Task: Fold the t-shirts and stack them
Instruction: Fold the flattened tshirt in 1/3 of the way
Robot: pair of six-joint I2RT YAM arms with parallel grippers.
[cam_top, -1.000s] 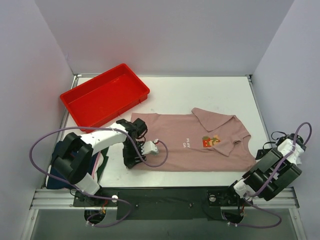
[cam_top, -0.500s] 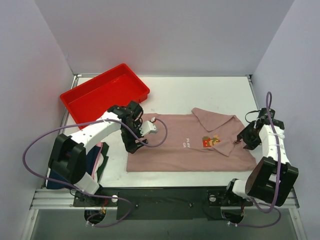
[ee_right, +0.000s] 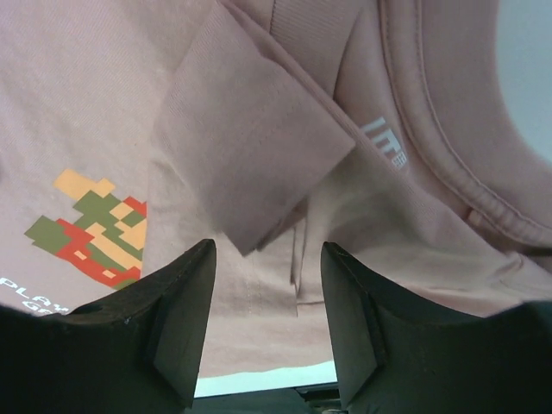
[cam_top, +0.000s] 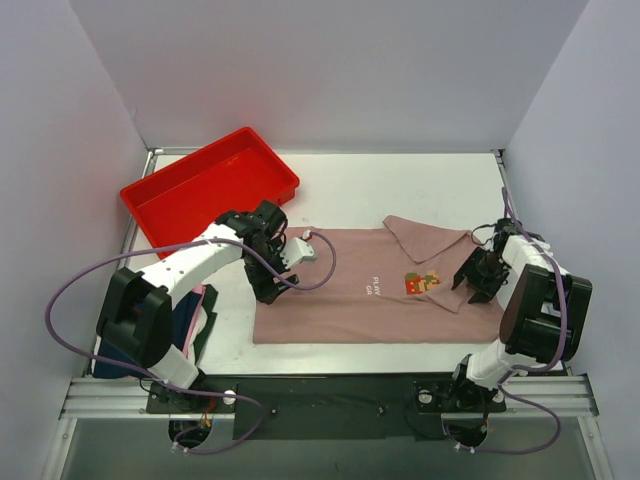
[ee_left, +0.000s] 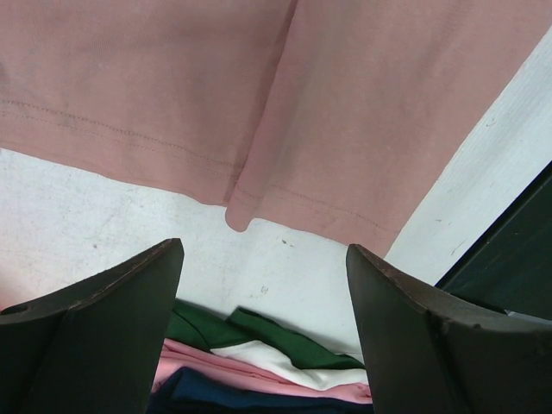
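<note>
Pink shirt [cam_top: 360,300]: spread flat on the near half of the tabletop [cam_top: 400,190], hem to the left, collar to the right.
Shirt edges: near edge runs close along the tabletop's near edge; a folded-over flap lies beside the chest print [ee_right: 90,228].
Left pincer [ee_left: 263,254]: spread wide, holding nothing, over bare tabletop just off the hem.
Right pincer [ee_right: 268,250]: fingers parted, nothing clamped, over the flap corner near the collar.
Navy shirt [ee_left: 207,392]: folded, in the cloth pile at the tabletop's near-left edge, apart from the pink hem.
Red tray [cam_top: 215,190]: far-left corner, near the hem's far end.
Open room: bare tabletop behind the pink shirt, right of the red tray.
</note>
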